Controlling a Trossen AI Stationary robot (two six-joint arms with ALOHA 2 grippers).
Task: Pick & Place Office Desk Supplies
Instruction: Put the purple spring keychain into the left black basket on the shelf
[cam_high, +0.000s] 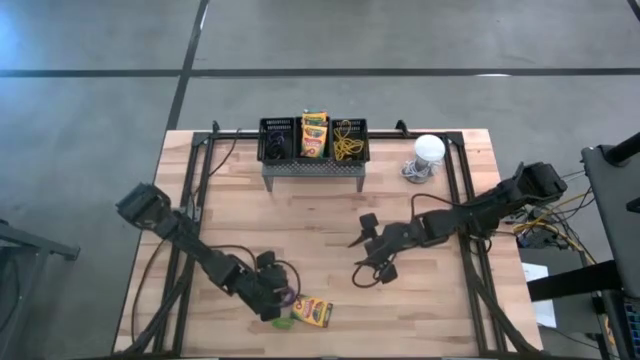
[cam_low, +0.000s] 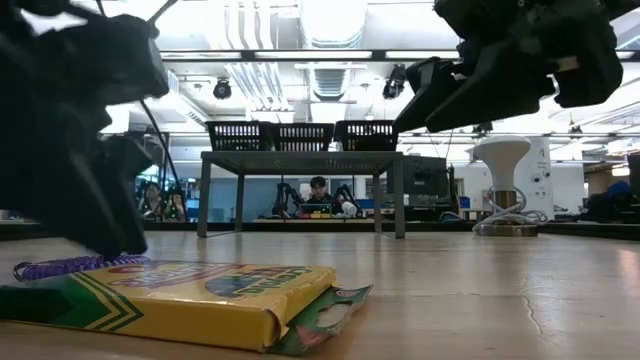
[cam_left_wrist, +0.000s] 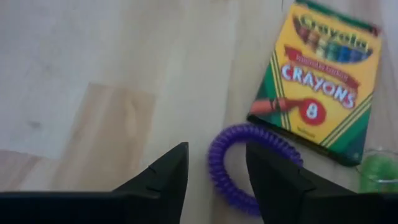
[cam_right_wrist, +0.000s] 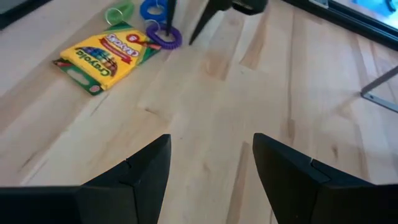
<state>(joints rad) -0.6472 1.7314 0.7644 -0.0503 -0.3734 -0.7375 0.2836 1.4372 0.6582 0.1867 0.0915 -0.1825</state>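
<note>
Three mesh bins (cam_high: 314, 138) on the stand (cam_high: 313, 168): a crayon box (cam_high: 314, 134) centre, yellow loops (cam_high: 348, 148) right, something dark, perhaps loops, left. Left gripper (cam_left_wrist: 216, 171) straddles the purple loop (cam_left_wrist: 239, 165), jaws apart; right gripper (cam_right_wrist: 211, 163) open.

Open middle of the desk, clutter at the near and far edges

The wooden desk (cam_high: 300, 225) lies bare across its middle and left side, wide enough for a gripper to pass. At the far edge the grey stand (cam_high: 313, 168) carrying three mesh bins (cam_high: 314, 139) blocks the centre, with a white round-topped object (cam_high: 428, 152) towards the far right corner. By the near edge a crayon box (cam_high: 313, 311), purple loop (cam_left_wrist: 249, 165) and green loop (cam_high: 283, 323) lie together, with the left gripper (cam_high: 280, 300) over them. The right gripper (cam_high: 365, 262) hangs right of centre, jaws apart.
</note>
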